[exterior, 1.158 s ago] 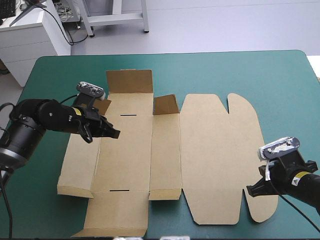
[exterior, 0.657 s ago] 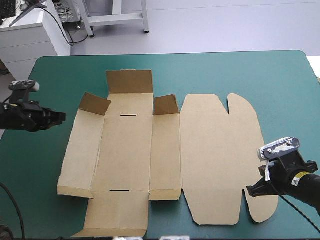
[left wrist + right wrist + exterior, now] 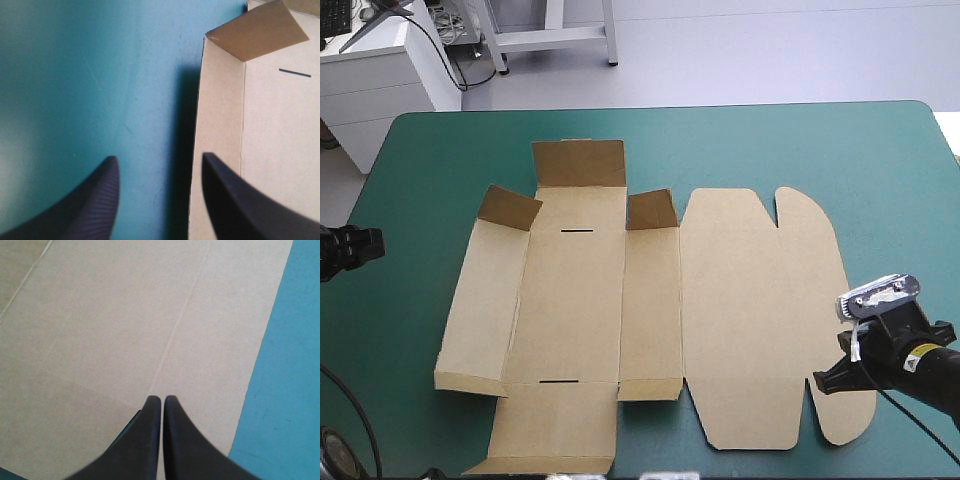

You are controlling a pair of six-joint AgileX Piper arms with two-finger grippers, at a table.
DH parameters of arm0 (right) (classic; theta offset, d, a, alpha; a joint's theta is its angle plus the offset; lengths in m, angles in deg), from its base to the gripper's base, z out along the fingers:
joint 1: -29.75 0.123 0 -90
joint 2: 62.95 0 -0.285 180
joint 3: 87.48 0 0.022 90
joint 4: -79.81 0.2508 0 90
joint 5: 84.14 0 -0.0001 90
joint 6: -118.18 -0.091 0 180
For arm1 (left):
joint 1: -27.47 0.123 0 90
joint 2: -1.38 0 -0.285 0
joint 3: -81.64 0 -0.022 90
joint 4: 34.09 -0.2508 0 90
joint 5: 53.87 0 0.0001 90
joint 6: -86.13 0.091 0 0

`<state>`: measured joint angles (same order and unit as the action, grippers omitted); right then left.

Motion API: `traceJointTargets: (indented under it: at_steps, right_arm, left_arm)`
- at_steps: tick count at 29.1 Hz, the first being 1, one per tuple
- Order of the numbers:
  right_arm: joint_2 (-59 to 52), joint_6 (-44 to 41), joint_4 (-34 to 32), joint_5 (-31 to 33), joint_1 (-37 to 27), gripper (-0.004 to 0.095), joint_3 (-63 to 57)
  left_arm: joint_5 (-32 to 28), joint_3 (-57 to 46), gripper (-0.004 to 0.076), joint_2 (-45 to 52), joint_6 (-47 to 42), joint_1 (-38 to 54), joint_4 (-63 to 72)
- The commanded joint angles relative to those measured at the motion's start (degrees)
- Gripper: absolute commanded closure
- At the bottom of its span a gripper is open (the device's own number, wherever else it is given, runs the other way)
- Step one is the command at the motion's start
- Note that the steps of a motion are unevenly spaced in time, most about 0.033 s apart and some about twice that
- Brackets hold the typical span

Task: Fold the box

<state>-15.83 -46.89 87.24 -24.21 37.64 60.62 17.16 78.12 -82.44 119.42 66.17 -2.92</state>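
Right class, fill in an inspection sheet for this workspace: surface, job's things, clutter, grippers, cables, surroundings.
surface: teal-green cover, bare around the board.
job's things: box, a cut brown sheet lying mostly flat, lid panel flat, the flaps at its far end raised.
clutter: nothing seen.
grippers: left gripper open, holding nothing, by the table's left edge, apart from the box; right gripper shut, over the box's near right corner.
cables: black cables by both arms and by the white cabinet.
surroundings: white cabinet and metal frame on a grey floor.

Robotics laboratory. Indicators: a robot arm with the right end effector [image 3: 818, 383] at a teal-green covered table [image 3: 740, 150]; white cabinet [image 3: 380, 85] and metal frame [image 3: 555, 34] on a grey floor [image 3: 770, 50].
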Motion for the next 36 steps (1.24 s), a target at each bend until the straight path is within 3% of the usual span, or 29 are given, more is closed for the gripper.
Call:
traceJointTargets:
  at_steps: [1,4,14,36]
  right_arm:
    - [-0.2,0.6,0.1,-2.9,-0.3,0.0908,1.4]
    - [-0.2,0.6,0.1,-2.9,-0.3,0.0908,1.4]
    - [-0.2,0.6,0.1,-2.9,-0.3,0.0908,1.4]
    - [-0.2,0.6,0.1,-2.9,-0.3,0.0908,1.4]
  left_arm:
    - [2.4,1.7,0.015,-1.3,0.1,0.1,2.4]
    - [3.1,1.0,0.0068,-4.3,0.0,0.1,2.9]
    - [3.2,0.2,0.0068,-14.0,0.1,-0.2,8.1]
    - [3.5,-16.6,0.0069,-16.2,4.8,-13.5,7.6]
